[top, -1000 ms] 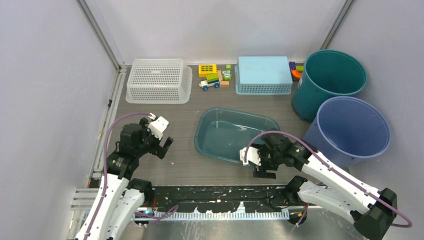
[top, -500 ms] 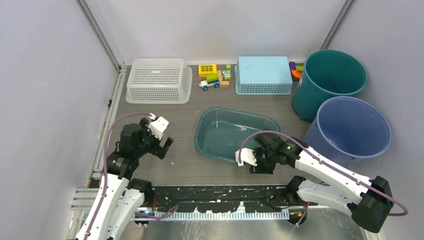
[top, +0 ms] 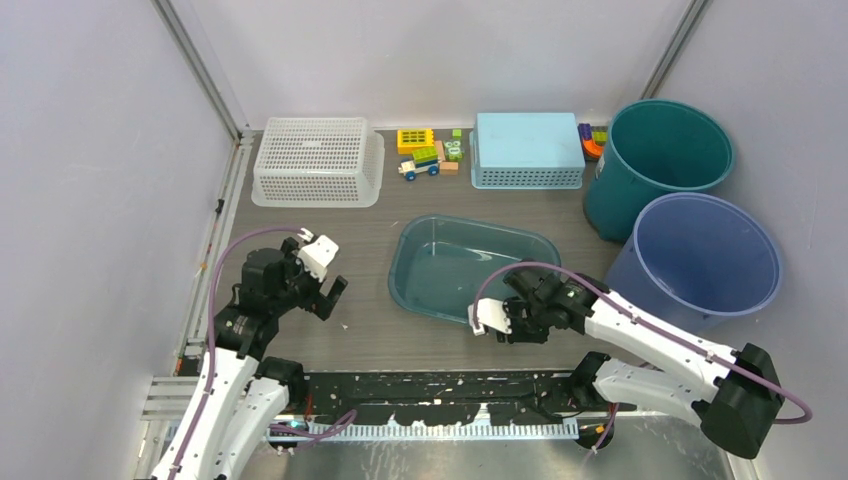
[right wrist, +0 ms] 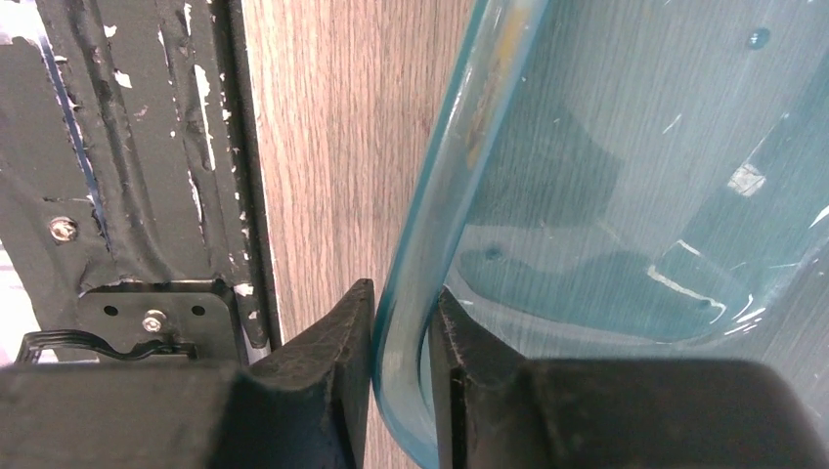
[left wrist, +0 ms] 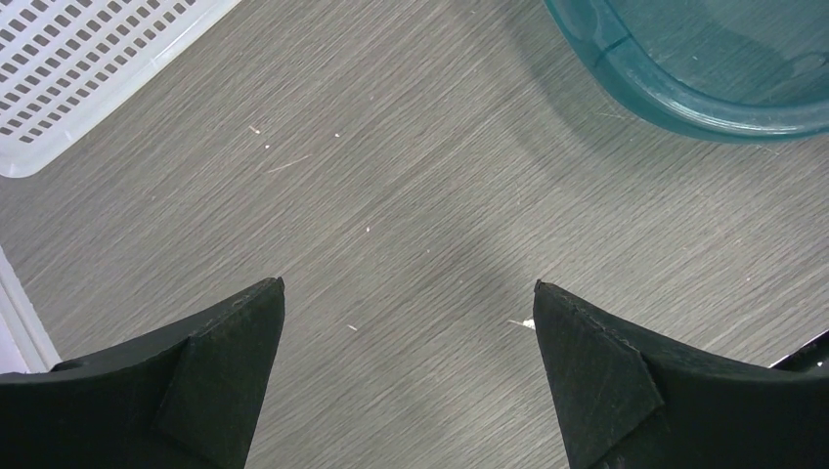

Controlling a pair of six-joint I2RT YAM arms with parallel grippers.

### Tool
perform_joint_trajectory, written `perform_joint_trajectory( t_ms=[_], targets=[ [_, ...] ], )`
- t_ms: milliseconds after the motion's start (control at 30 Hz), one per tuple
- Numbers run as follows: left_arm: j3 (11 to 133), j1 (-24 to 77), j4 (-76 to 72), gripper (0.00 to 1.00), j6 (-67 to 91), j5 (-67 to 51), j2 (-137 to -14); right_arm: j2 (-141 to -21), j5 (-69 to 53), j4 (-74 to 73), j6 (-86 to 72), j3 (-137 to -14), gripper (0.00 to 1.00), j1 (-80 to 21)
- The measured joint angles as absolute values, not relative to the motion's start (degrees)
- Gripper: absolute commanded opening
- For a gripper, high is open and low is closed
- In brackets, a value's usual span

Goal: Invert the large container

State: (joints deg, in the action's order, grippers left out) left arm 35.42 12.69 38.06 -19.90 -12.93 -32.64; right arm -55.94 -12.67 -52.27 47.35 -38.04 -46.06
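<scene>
Right tool (right wrist: 401, 305) clamps the container (right wrist: 635, 176) rim.

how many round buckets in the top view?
2. A teal bucket stands at the far right corner. A blue bucket stands just nearer, along the right edge, overlapping it in view. No others show; none seem hidden.

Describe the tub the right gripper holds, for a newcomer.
On the grey table, look centre, in front of the white lattice basket and pale blue box. The translucent teal plastic tub sits open side up, right gripper shut on its near rim; unlike the round teal bucket and blue bucket, it is shallow, rectangular.
</scene>
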Motion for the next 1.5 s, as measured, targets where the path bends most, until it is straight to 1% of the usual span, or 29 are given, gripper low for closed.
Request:
perform_joint_trajectory(
  t_ms=[100,233,267,400,500,767,933,1067,1200,1500],
  targets=[
    [35.4,12.7,38.0,1.00,-19.9,-13.1,-32.6,-56.7,-12.3,-52.3,46.7,-38.4,0.12,-46.2],
    [35.4,12.7,38.0,1.00,-19.9,-13.3,-32.6,-56.7,-12.1,-52.2,46.6,-39.7,0.02,-46.3],
    [35.4,12.7,38.0,1.00,-20.0,-13.4,-32.6,-56.7,-12.4,-52.6,46.6,-40.0,0.01,-46.3],
    [36.4,12.7,38.8,1.00,-20.5,-14.3,-33.5,-56.6,-13.7,-56.6,47.0,-42.8,0.01,-46.3],
    [41.0,12.7,41.3,1.00,-21.6,-16.3,-36.6,-56.6,-15.0,-61.4,47.6,-47.4,0.01,-46.3],
    [62.6,12.7,49.1,1.00,-26.6,-24.6,-46.6,-56.8,-20.3,-73.7,48.1,-62.1,0.01,-46.4],
    [77.6,13.2,54.7,1.00,-29.1,-30.3,-52.7,-59.6,-24.2,-81.0,48.6,-70.4,0.01,-46.4],
    [84.5,14.5,56.6,1.00,-29.2,-34.0,-55.4,-63.0,-26.2,-84.4,48.9,-75.0,0.01,-46.4],
    [86.7,17.1,56.7,1.00,-29.0,-35.2,-57.2,-65.9,-27.6,-86.1,47.6,-79.3,0.01,-46.4],
    [86.1,24.2,56.4,1.00,-28.9,-33.3,-62.2,-73.5,-33.1,-89.8,45.6,-92.5,0.01,-45.1]
  ],
)
